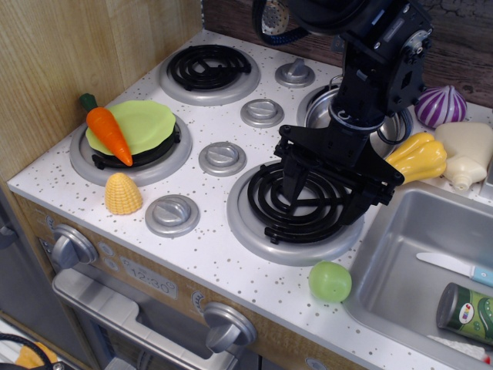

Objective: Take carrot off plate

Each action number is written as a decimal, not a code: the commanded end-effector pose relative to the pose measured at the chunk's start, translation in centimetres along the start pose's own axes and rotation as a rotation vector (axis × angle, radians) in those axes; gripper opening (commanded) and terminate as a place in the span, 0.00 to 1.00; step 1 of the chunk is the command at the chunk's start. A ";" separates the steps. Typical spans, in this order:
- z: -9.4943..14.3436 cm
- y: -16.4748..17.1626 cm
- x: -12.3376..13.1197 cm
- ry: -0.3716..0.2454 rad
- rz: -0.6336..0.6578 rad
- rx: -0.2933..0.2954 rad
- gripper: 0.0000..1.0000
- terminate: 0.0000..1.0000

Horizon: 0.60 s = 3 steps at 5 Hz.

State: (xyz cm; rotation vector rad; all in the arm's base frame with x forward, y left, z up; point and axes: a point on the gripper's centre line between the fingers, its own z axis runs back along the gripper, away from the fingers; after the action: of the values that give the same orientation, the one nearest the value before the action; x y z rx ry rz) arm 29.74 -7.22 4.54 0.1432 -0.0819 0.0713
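The orange carrot point(108, 131) with a dark green stub lies on the left edge of the lime-green plate point(146, 123), tip pointing toward the front. The plate rests on the front left burner point(166, 158). My gripper point(323, 202) hangs over the front right burner point(296, 208), well to the right of the plate. Its two black fingers point(293, 181) are spread apart and hold nothing.
A yellow corn piece point(123, 193) sits in front of the plate. A green ball-like fruit point(330, 281) lies by the sink point(431, 270). A yellow squash point(420, 156), purple onion point(441, 105), cream bottle point(470, 154), knife point(454, 266) and can point(466, 312) are on the right. Wooden wall on the left.
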 end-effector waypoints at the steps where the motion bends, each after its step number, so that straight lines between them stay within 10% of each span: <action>1: 0.0 0.0 0.0 0.000 0.000 0.000 1.00 0.00; 3: 3.1 8.2 1.1 0.074 0.332 0.210 1.00 0.00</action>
State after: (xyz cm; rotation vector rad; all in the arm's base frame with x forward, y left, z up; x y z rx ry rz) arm 29.10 2.27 7.63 0.3706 0.0334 0.4321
